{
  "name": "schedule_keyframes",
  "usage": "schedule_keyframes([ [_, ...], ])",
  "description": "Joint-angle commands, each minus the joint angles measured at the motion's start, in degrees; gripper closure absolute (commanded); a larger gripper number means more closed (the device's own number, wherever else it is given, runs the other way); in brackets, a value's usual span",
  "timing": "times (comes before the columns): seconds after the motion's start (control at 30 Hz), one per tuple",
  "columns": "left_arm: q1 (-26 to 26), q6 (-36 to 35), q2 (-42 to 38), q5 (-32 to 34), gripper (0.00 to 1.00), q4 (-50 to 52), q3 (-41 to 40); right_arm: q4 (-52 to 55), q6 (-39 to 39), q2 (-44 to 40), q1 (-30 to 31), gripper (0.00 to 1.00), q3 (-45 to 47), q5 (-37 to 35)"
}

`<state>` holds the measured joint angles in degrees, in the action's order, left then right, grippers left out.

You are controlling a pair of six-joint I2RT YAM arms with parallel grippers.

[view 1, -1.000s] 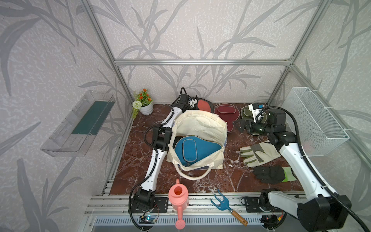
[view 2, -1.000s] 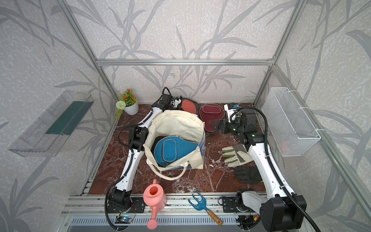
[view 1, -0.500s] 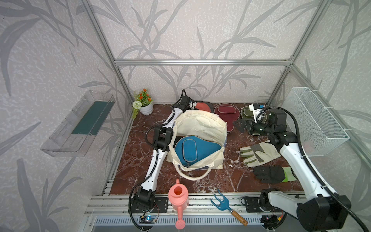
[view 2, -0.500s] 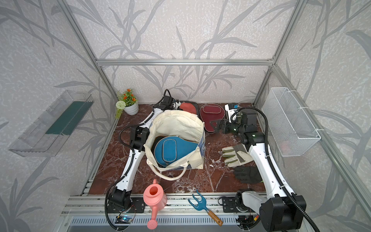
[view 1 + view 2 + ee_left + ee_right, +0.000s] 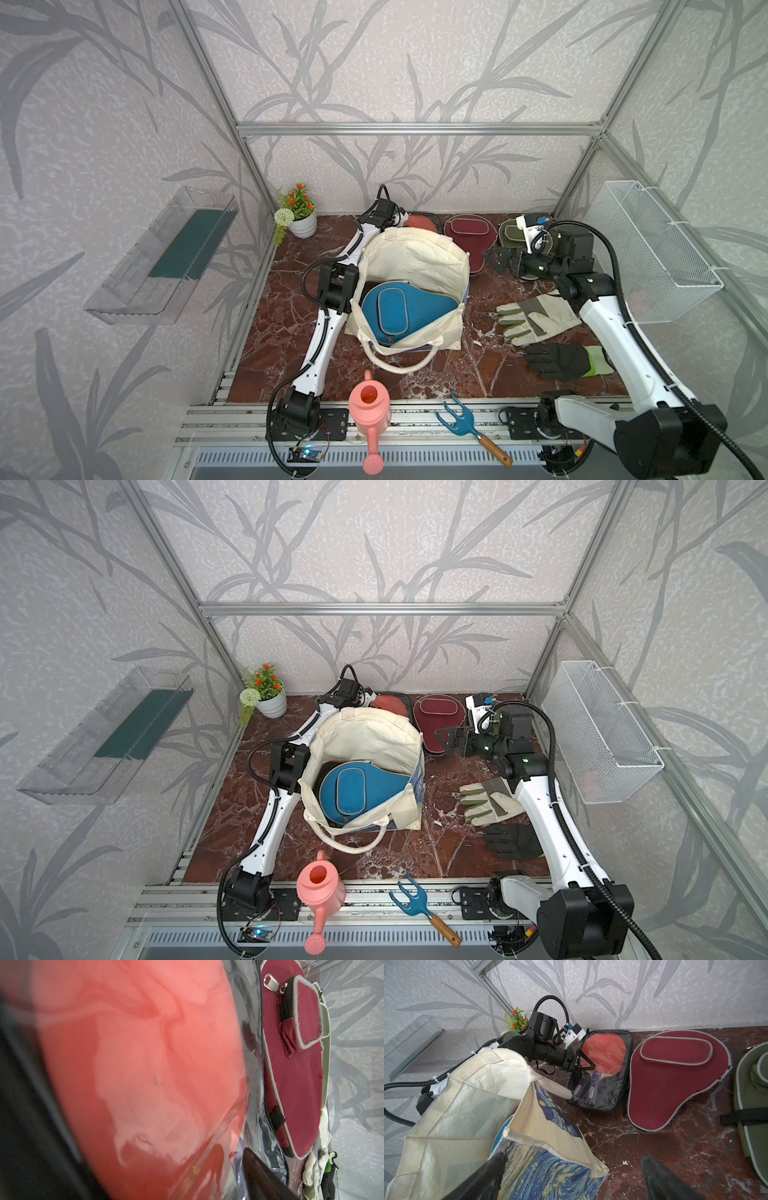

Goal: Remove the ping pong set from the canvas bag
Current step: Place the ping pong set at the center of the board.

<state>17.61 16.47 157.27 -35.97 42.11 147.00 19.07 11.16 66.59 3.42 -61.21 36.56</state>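
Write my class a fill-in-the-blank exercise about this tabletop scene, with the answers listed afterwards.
1. The paddle cover inside the canvas bag is coloured ____.
2. The gloves lying on the table number ____.
3. The right hand has its jaws ____.

Answers: blue; two; open.

Dark red marble table [image 5: 282, 324]. Bag [image 5: 415, 257] at centre. Back edge: flowerpot [image 5: 302, 224] at 10 o'clock, paddle case [image 5: 422, 221] at 12, maroon cover [image 5: 469, 232] at 1, olive cover [image 5: 509, 232] at 2. Pale glove [image 5: 536, 318] at 3, black glove [image 5: 557, 360] at 4.
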Motion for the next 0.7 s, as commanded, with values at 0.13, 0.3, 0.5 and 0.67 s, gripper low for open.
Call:
schedule_keyframes([
  [0.13,2.64,-2.87,0.23,1.23,0.22,4.62,0.48,-1.07,0.12,-0.67,-0.26,0.01,-0.38,1.33],
  [0.3,3.08,-2.76,0.55,0.95,0.22,4.16,1.01,-0.82,-0.03,-0.58,-0.34,0.01,-0.58,1.41],
  [0.5,3.39,-4.19,0.17,2.22,0.12,6.19,2.48,-0.98,0.15,-0.58,-0.34,0.01,-0.44,1.49],
  [0.67,3.18,-8.21,-2.86,8.47,0.01,10.61,2.16,-0.53,0.02,-1.11,-0.43,0.01,-0.54,1.34],
])
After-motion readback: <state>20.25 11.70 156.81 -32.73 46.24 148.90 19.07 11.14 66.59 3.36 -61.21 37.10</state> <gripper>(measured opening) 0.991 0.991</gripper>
